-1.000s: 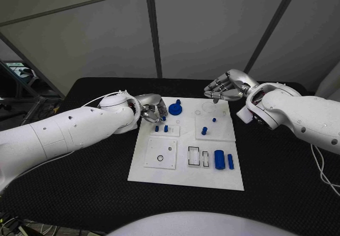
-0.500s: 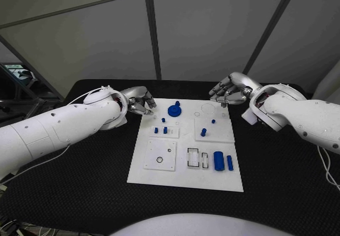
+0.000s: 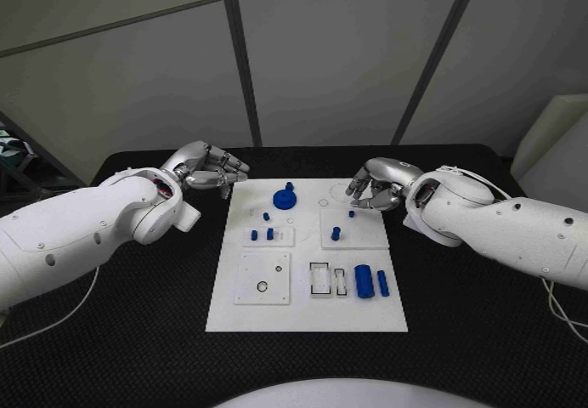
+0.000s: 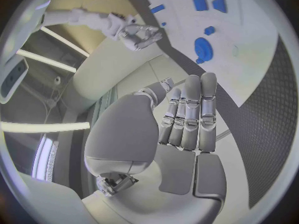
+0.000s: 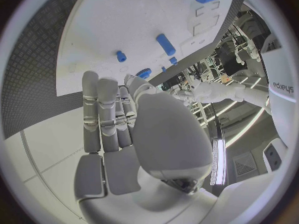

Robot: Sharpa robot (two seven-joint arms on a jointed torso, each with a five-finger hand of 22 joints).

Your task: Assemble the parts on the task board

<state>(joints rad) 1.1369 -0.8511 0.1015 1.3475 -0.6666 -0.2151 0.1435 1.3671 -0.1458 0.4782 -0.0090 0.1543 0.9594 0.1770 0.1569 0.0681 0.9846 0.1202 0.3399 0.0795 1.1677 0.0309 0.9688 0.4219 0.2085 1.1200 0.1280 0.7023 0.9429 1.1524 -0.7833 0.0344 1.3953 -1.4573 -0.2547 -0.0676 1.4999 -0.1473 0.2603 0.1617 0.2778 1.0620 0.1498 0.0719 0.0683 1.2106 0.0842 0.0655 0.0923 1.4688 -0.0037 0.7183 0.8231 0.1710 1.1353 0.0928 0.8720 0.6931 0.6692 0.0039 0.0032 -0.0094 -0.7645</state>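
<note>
1. You have the task board (image 3: 307, 314) mid-desk (image 3: 110, 340).
2. Left hand (image 3: 208, 168) sits beside its far-left corner, right hand (image 3: 371, 185) over its far-right edge.
3. Parts (image 3: 364, 278) lie on it.

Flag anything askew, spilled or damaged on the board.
Nothing stands out. The task board lies flat and looks intact; the blue parts sit on it, none spilled onto the table. The left hand and right hand hold nothing.

head overhead, wrists close, sharing task board (image 3: 307, 314)
</note>
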